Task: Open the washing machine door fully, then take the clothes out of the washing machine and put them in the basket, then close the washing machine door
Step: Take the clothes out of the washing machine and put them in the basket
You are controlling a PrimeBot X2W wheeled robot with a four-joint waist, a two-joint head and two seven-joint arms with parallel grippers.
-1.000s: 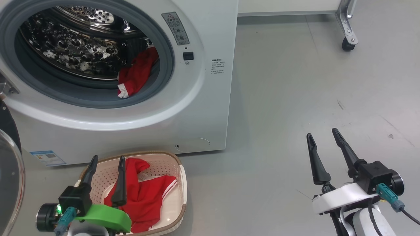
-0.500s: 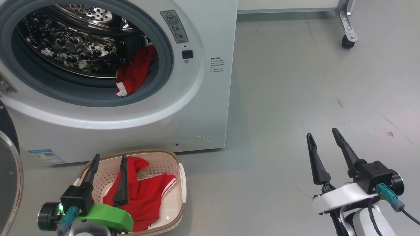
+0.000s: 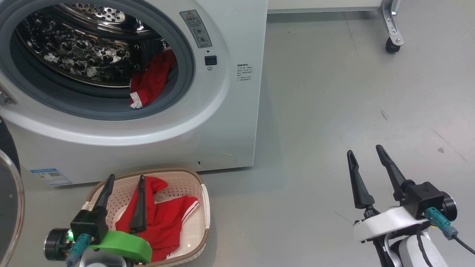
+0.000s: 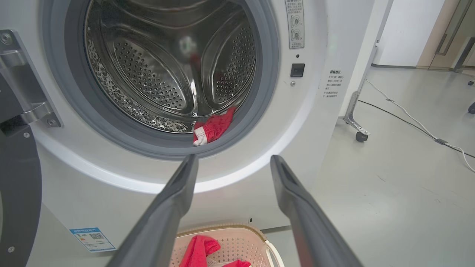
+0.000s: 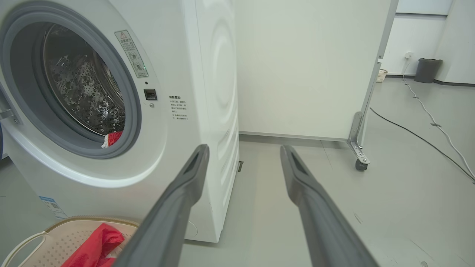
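Left gripper (image 3: pixel 126 177), at seven o'clock above the basket (image 3: pixel 206 207), gapes empty; right gripper (image 3: pixel 364 149), at four, likewise. Clothes (image 3: pixel 167 218) lie inside the basket — another red piece (image 3: pixel 148 83) at eleven, in the washing machine (image 3: pixel 230 122).

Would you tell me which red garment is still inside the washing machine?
The bunched garment with a white cuff on the grey seal; the other garment lies spread in the basket.

Shiny metal drum (image 3: pixel 74 55), matt grey seal (image 3: pixel 92 108), probably plastic basket (image 3: pixel 182 186).
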